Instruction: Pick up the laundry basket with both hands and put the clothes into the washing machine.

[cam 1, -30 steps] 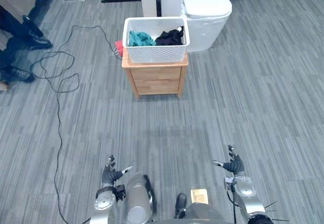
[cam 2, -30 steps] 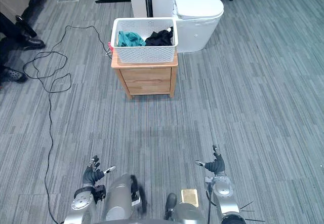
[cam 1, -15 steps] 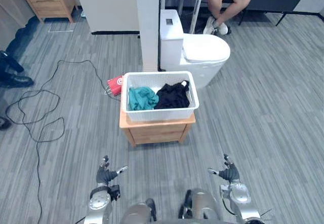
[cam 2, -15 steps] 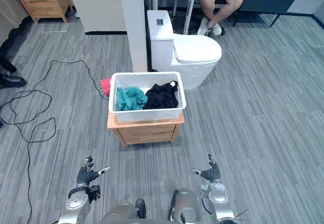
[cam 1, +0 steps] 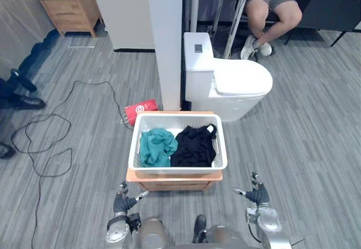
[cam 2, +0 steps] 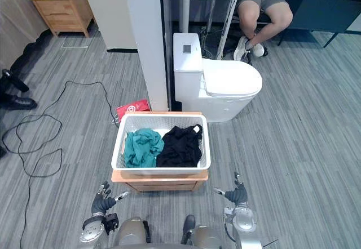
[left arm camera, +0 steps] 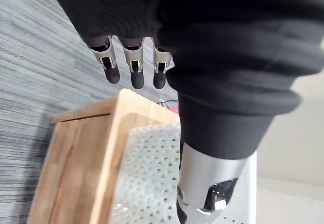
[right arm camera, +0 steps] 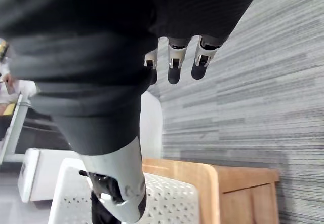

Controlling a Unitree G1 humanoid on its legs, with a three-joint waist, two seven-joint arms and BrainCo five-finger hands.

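White laundry basket (cam 1: 177, 169), teal (cam 1: 157, 147) and black clothes (cam 1: 194, 146) inside

- A small light-wood bedside cabinet (cam 1: 174, 183) stands on the grey striped floor (cam 1: 304, 130).
- 1 white perforated plastic laundry basket (cam 1: 177, 168) rests directly on the cabinet's top surface.

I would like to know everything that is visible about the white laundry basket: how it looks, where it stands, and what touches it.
The laundry basket is white and rectangular. It looks like plastic, with perforated walls and a smooth rim. It stands upright and level on a small wooden cabinet, just in front of a white toilet. Inside, a teal garment lies on the robot's left and a black garment on its right. The left hand and right hand are open, nearer the robot, and do not touch it.
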